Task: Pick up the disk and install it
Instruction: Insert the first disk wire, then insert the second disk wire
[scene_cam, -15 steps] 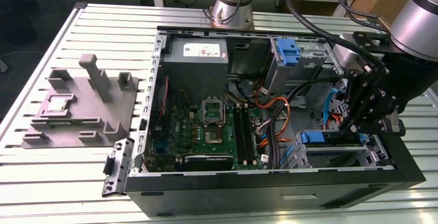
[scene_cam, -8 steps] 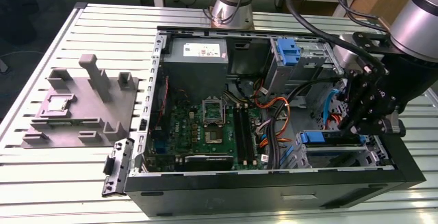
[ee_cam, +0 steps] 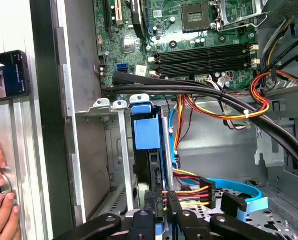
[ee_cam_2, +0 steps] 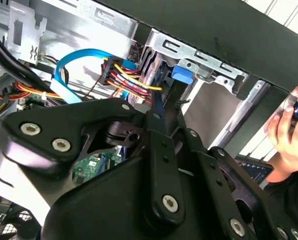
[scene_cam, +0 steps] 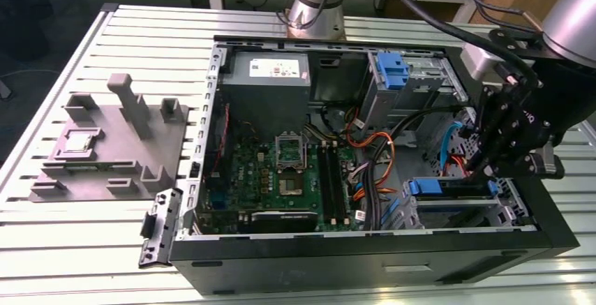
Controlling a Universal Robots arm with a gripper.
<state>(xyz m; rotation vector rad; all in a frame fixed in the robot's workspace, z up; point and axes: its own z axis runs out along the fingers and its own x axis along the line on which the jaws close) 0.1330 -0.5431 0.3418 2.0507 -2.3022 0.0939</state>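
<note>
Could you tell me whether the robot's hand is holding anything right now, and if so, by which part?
It cannot be told for certain. The hand sits at the near end of the disk, standing on edge in the drive cage, but any grip is hidden.

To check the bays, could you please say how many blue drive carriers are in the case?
1. The carrier sits in the bay beside the pincer. More may be hidden by cables.
</note>
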